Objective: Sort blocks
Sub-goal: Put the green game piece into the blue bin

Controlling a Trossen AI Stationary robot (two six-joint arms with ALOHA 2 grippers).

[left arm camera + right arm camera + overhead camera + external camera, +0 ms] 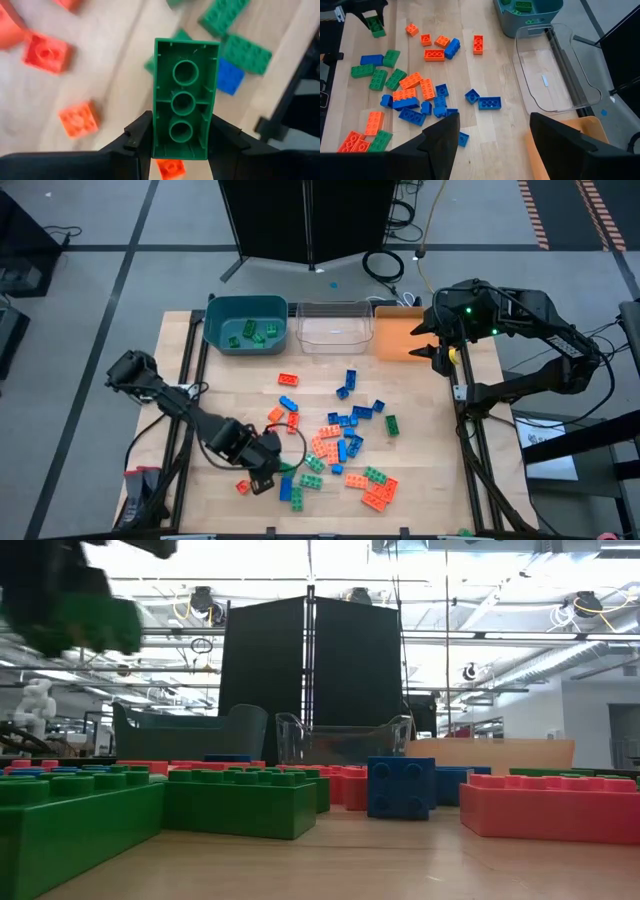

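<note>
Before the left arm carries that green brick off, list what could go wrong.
1. The left gripper pinches the green brick only at one end, so most of it sticks out; it might tilt or slip in transit.
2. The teal bin already holding green bricks sits at the table's far edge, so the carry is long.
3. The right gripper hangs open over the orange bin, two bins away; crowding looks unlikely but worth watching.

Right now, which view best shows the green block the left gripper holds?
The left wrist view: the green block fills it, hollow underside up, clamped by the left gripper. The right wrist view shows it small and distant, the low view a blur, the high view barely.
</note>
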